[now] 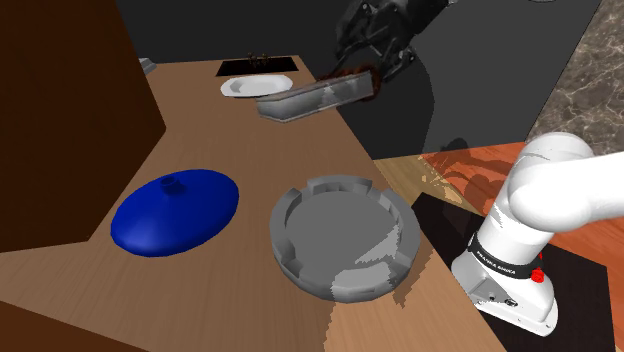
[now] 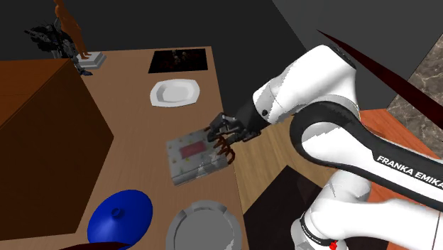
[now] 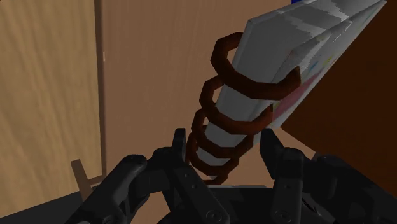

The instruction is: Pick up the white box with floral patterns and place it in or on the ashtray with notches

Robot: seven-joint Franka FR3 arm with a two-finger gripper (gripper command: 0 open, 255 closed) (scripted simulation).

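Gripper (image 1: 372, 78) clamped on one end of the grey-white box (image 1: 312, 98), which juts toward 9 o'clock in the shoulder view, long axis nearly level. Notched grey ashtray (image 1: 345, 238) sits well apart at 6 o'clock from the box, so the carry should head that way.

The white robot arm with dark joints (image 2: 334, 106) carries the words "FRANKA EMIKA" in white capitals along the black band (image 2: 406, 169) on its lower link. From the shoulder view, a black collar (image 1: 503, 262) round the arm's base bears small white lettering, seemingly the same brand name.
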